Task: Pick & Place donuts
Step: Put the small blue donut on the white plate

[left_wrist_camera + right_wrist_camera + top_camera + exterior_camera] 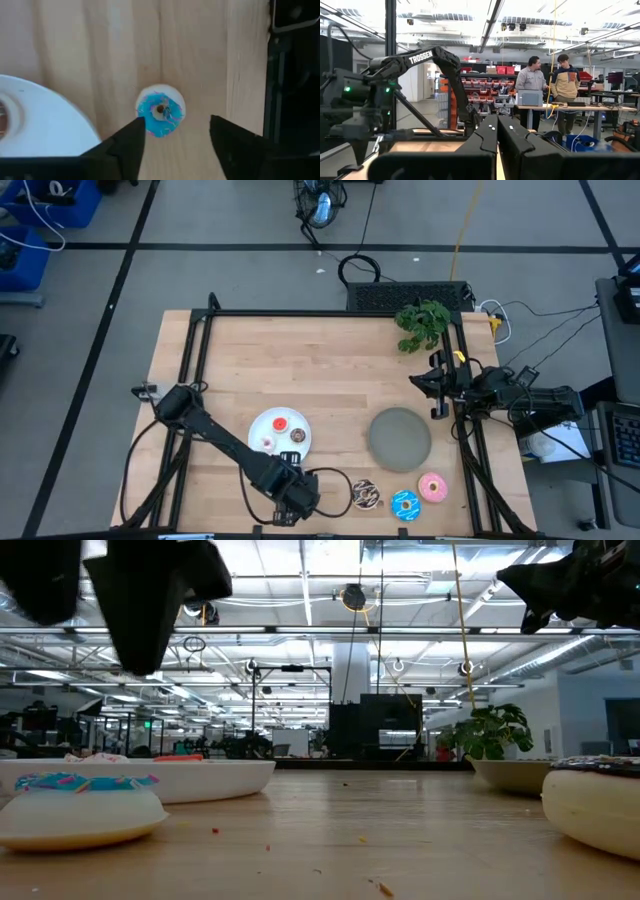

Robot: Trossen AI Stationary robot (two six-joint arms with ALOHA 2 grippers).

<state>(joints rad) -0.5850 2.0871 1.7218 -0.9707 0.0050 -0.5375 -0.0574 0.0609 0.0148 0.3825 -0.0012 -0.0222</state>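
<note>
A tiny blue donut [160, 111] lies flat on the wood beside the white plate [45, 125]. My left gripper [175, 145] hangs open above it, near the table's near edge [290, 500], and touches nothing. In the low view it stands high [140, 600] over the donut [80, 802]. The white plate [268, 423] carries the red [280, 421], pink-white [267, 443] and brown [298, 436] tiny donuts. The chocolate [365, 495], blue-iced [405, 505] and pink-iced [433, 487] donuts lie on the table near the grey plate [400, 437]. My right gripper [437, 385] waits shut at the right edge.
A potted plant [422, 323] stands at the far right corner. Black frame rails [195, 360] run along the table's left, far and right sides. The left gripper is close to the near edge. Bare wood lies in the table's middle. Two people stand in the room beyond [547, 80].
</note>
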